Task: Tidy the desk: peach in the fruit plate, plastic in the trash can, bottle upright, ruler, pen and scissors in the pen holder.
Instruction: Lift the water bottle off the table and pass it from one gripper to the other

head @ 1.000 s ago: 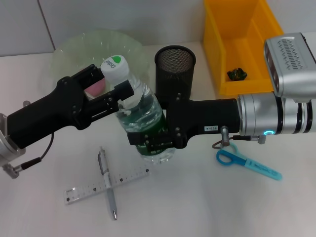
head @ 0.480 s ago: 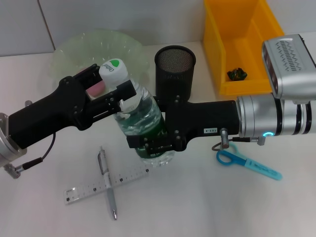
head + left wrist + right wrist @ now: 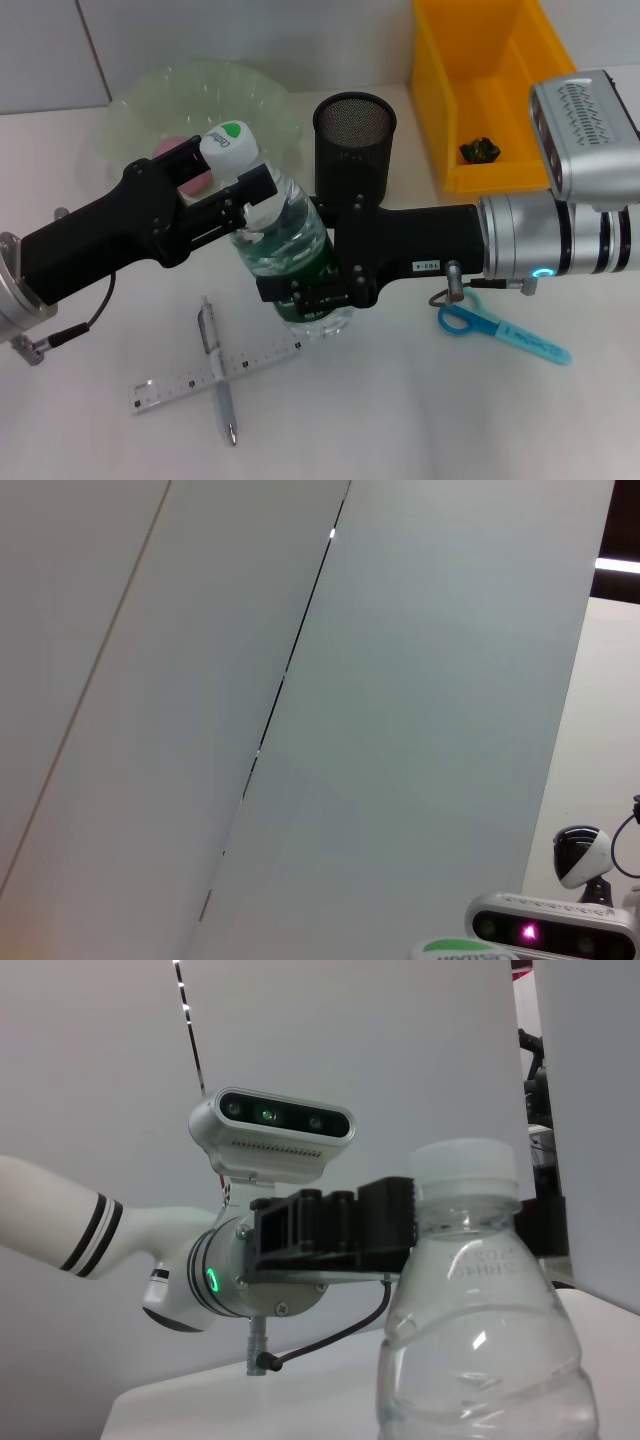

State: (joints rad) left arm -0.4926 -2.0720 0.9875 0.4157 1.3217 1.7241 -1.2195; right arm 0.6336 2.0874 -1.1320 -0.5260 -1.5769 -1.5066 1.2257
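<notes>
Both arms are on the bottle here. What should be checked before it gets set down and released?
1. right gripper clamped on the bottle at its label: ok.
2. left gripper at the bottle's neck: ok.
3. Bottle vertical: not ok, leaning toward the fruit plate.
4. Base resting on the desk: cannot tell, hidden.
5. pen and ruler apart from the bottle's base: ok.
6. pen holder just behind: ok, untouched.

The table is seen from above by the head camera. The bottle is viewed closely, sideways, from the right wrist. A wall is faced from the left wrist. The bottle is shared by head and right wrist views.
</notes>
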